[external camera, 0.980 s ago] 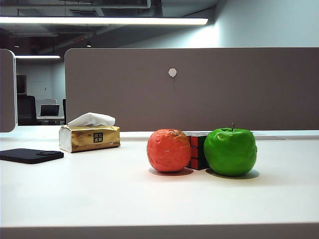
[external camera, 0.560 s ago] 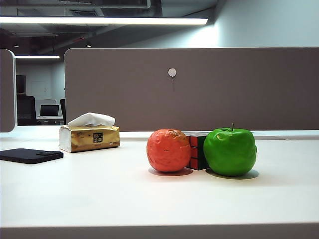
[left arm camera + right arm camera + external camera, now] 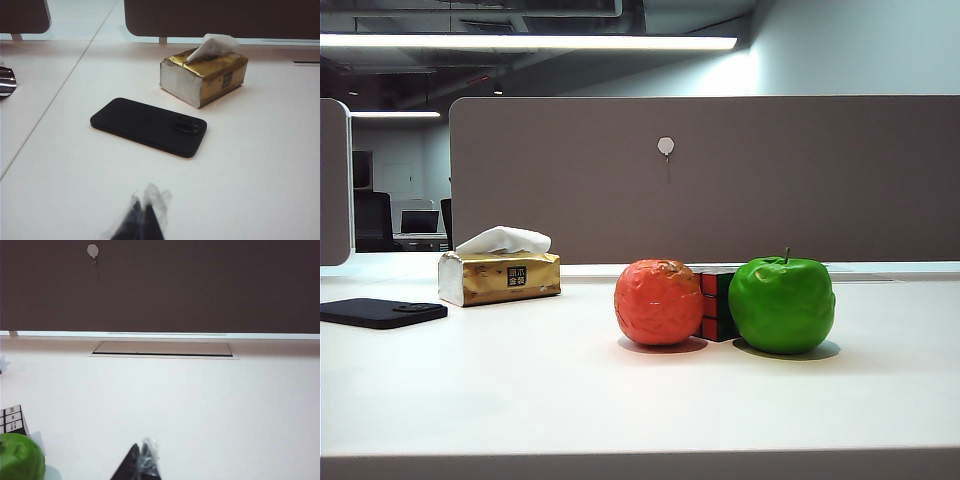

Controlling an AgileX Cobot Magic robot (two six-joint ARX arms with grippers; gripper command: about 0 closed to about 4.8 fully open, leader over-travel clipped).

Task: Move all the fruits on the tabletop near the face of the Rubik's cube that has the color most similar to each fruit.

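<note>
The orange fruit (image 3: 659,302) sits by the cube's (image 3: 717,303) red face and the green apple (image 3: 782,305) on its other side, matching colours, while the left gripper (image 3: 144,220) near the phone (image 3: 148,126) and the right gripper (image 3: 141,462) beside the apple are both closed and empty.

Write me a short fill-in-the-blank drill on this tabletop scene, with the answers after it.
1. In the exterior view, the Rubik's cube sits between the red-orange fruit and the ____ apple.
2. The tissue box has a wrapper coloured ____.
3. The flat black object before the left gripper is a ____.
4. The right gripper is holding ____.

Answers: green; gold; phone; nothing
</note>
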